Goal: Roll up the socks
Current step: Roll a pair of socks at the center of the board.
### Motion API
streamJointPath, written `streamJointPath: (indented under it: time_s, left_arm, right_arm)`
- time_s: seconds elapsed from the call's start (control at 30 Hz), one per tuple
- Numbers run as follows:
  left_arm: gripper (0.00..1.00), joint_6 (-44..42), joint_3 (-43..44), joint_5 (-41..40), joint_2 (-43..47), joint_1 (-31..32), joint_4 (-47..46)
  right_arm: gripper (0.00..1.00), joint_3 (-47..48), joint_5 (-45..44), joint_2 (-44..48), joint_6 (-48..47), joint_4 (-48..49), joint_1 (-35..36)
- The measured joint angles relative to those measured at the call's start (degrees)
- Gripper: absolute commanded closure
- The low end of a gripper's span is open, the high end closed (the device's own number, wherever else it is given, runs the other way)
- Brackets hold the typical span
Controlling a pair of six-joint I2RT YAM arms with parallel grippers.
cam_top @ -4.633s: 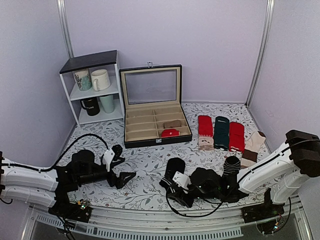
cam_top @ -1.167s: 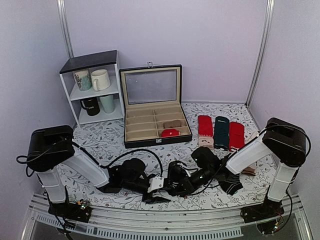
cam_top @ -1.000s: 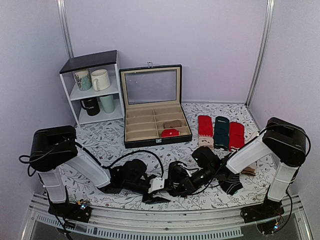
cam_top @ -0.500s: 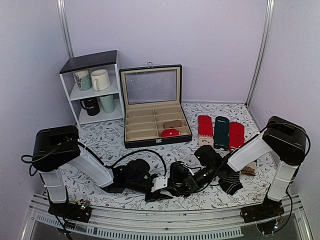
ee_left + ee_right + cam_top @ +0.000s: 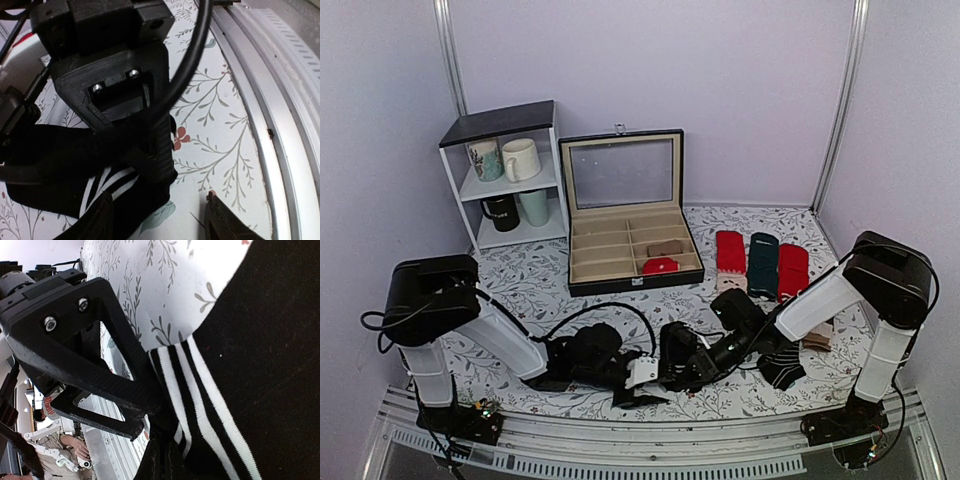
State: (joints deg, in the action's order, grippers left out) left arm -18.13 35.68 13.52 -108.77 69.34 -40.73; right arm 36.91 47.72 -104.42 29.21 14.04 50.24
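A black sock [image 5: 677,345] with white bands on its cuff lies on the floral cloth near the front edge, between the two grippers. In the right wrist view the sock [image 5: 260,355] fills the right side, and my right gripper [image 5: 161,460] is shut on its banded cuff. My left gripper [image 5: 162,222] is open, low over the cloth, with the cuff edge [image 5: 107,182] of the sock between its fingers. From above, the left gripper [image 5: 642,388] meets the right gripper [image 5: 670,368] tip to tip. The second sock of the pair is under the right arm.
A black compartment box [image 5: 630,255] with its lid up holds a red and a brown roll. Red and dark green socks [image 5: 760,262] lie at the right, a dark sock [image 5: 782,368] under the right arm. A white mug shelf [image 5: 505,180] stands back left. A metal rail [image 5: 280,110] runs along the front edge.
My left gripper slid a little to the right along the front edge, closer to the right gripper. Its jaws narrowed. The right gripper closed on the cuff.
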Motion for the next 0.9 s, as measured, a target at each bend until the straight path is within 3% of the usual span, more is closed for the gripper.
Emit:
streamJointPath:
  time_s: [0.3, 0.63, 0.9]
  left_arm:
    - [0.39, -0.9, 0.0, -1.44, 0.0, 0.68, -0.33]
    - [0.26, -2.84, -6.73, -5.49, 4.0, 2.8, -5.86]
    - [0.32, -5.53, -5.75, -6.49, 4.28, 3.26, -7.39]
  right_arm:
    - [1.0, -0.11, 0.61, 0.0, 1.4, 0.07, -0.15]
    - [1.0, -0.22, 0.63, 0.0, 1.68, 0.04, -0.17]
    - [1.0, -0.22, 0.66, 0.0, 1.68, 0.09, -0.2]
